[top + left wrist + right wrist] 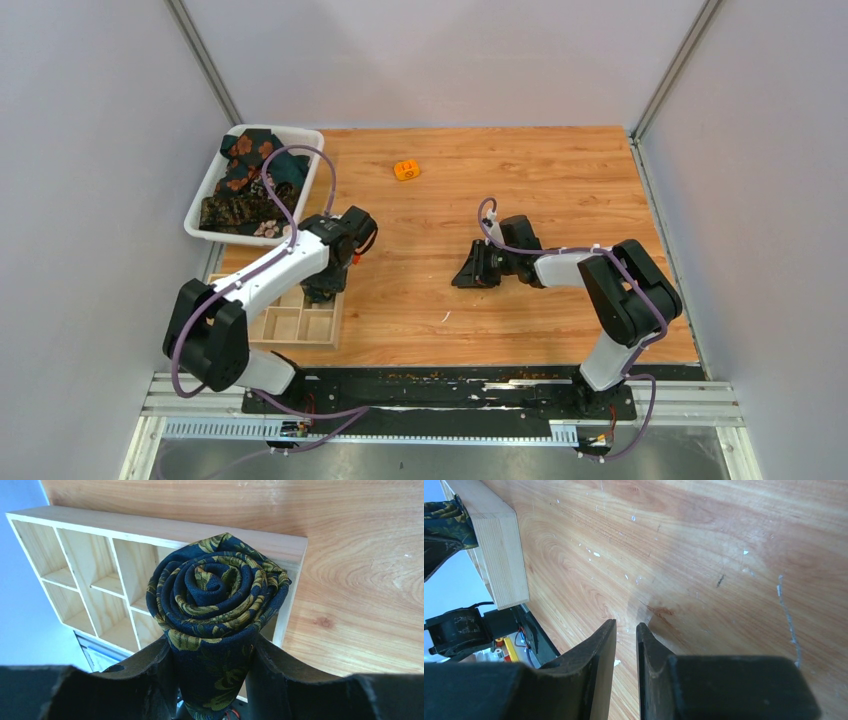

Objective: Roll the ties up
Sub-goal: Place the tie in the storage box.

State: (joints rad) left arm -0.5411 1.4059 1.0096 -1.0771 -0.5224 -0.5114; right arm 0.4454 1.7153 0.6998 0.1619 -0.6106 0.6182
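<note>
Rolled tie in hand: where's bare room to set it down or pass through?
Bare table runs from the orange cube to the right edge, and between the wooden tray and right end effector. Tray compartments look empty. Crowded left: white bin of ties, left end effector holding the rolled tie.

Bright, even light falls from overhead, and shadows on the table (560,200) are soft and short. The rolled tie (215,590) inside the left gripper (212,642) is sharp, while the dark fingers nearest the lens blur. Ahead of the right gripper (626,627) pale glare streaks the wood, with a faint shadow at its tips.
</note>
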